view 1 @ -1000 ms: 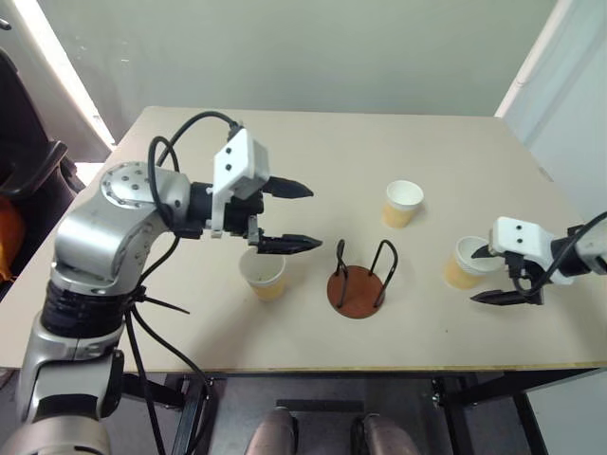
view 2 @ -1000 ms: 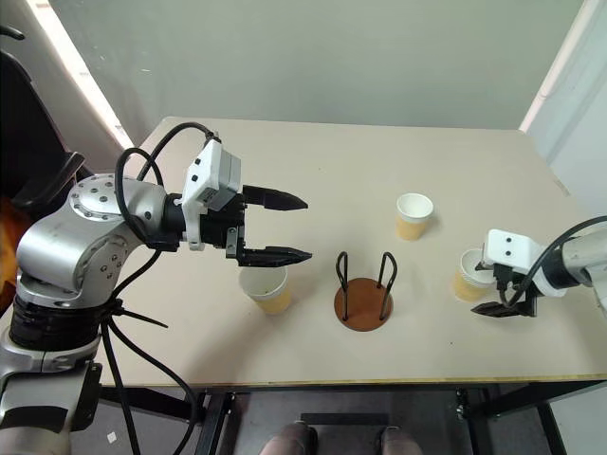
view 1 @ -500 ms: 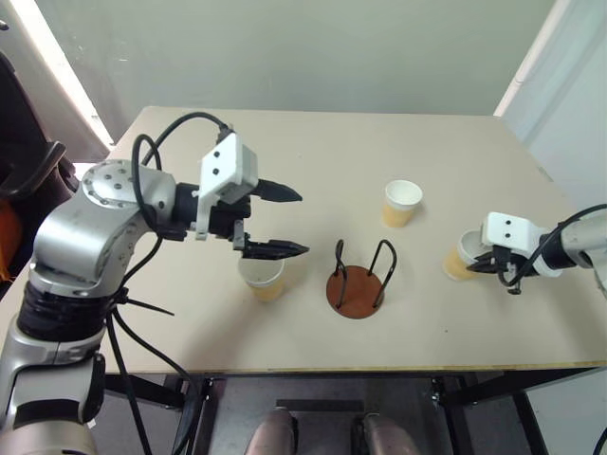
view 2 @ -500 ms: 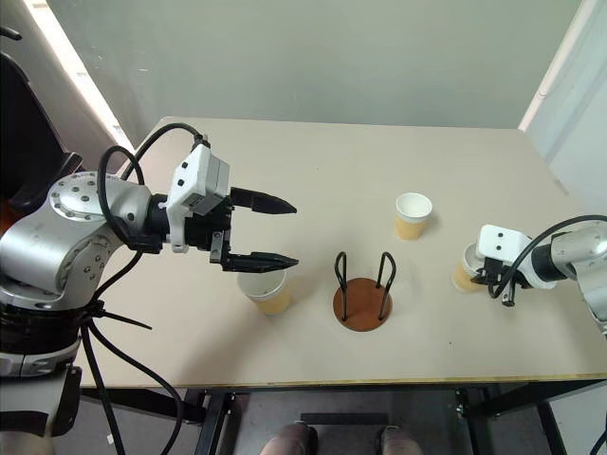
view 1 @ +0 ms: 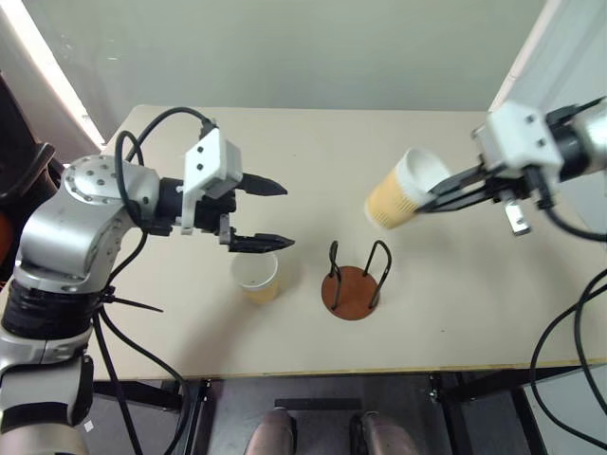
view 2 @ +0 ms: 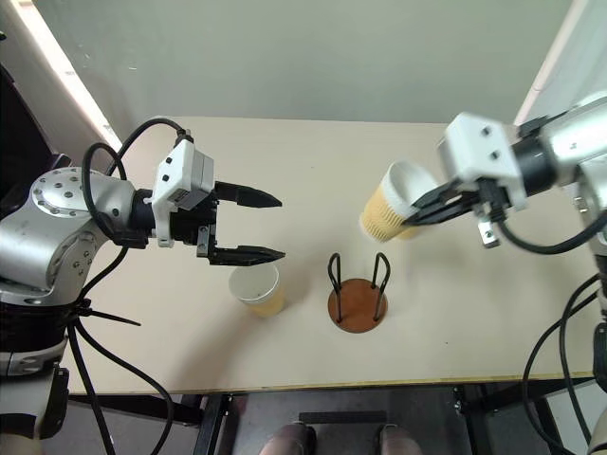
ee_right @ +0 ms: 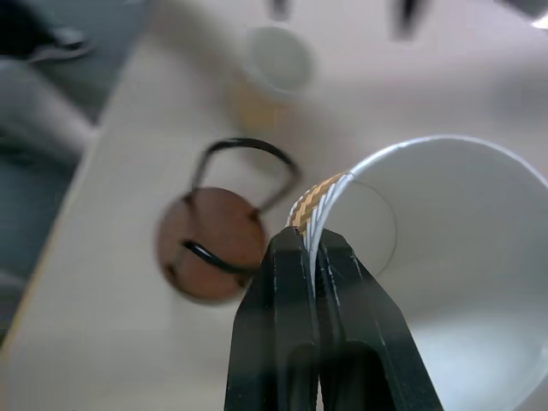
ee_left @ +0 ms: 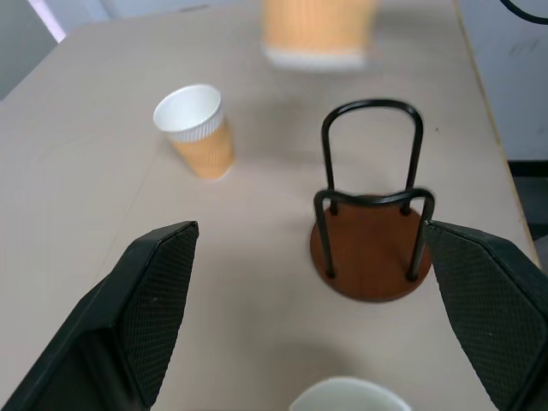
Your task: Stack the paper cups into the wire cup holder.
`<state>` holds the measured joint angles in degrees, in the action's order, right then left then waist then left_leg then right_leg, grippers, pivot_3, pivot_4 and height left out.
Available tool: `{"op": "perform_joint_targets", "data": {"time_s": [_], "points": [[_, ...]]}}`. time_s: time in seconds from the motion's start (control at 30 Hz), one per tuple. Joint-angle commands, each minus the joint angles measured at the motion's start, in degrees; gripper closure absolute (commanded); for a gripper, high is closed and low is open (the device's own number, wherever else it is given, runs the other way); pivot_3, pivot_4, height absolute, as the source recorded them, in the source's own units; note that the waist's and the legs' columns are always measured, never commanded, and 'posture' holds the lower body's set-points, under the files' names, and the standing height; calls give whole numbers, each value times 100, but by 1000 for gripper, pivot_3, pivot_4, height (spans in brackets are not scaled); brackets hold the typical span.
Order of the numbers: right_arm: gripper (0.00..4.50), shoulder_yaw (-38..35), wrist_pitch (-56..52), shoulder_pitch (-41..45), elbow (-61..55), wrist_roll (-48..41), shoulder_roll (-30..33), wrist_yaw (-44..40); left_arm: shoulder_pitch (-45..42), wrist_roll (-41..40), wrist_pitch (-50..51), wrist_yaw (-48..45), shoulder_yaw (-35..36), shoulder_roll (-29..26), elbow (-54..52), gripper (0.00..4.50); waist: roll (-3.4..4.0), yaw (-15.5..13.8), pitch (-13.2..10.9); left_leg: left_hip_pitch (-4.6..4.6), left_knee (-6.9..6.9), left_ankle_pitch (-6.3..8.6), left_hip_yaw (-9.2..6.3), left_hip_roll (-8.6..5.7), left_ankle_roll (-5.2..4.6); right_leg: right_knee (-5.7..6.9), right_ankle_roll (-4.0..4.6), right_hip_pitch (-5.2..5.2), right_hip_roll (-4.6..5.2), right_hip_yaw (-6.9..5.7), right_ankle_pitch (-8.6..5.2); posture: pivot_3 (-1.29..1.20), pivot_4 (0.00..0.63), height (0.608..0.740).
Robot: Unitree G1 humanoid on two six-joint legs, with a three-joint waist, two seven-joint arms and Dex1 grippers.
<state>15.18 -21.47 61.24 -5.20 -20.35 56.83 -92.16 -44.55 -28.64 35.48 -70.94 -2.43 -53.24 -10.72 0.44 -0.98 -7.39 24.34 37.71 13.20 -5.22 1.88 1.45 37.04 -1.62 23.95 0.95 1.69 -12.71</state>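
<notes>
The right gripper [view 1: 444, 197] pinches the rim of a paper cup [view 1: 398, 200] and holds it tilted in the air above the wire cup holder [view 1: 352, 282]. The left gripper [view 1: 273, 214] is wide open, over another cup [view 1: 256, 276] standing on the table [view 1: 455, 313].

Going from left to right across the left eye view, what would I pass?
Left gripper → paper cup on the table → wire cup holder → lifted paper cup → right gripper.

Bare table [view 1: 446, 303] around the wire cup holder [view 1: 351, 284] — only its upright loops and the near cup [view 1: 256, 276] obstruct.
</notes>
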Motion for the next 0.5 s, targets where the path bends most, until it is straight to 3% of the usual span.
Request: {"op": "perform_joint_targets", "data": {"time_s": [0.03,0.5], "points": [[4470,330,402,252,-176,-204,132,-33,-33,80,-150,-54,76,-89,-37,0,0,-7,0,5,0,0,-1,0,0,-1,-1,3,0,0,0,0,150,740],[4470,957,791,426,-148,-160,-27,-33,109,-34,22,13,206,-109,-332,0,-1,15,1,2,-10,1,-1,1,1,5,6,7,2,-1,-3,0,150,740]]}}
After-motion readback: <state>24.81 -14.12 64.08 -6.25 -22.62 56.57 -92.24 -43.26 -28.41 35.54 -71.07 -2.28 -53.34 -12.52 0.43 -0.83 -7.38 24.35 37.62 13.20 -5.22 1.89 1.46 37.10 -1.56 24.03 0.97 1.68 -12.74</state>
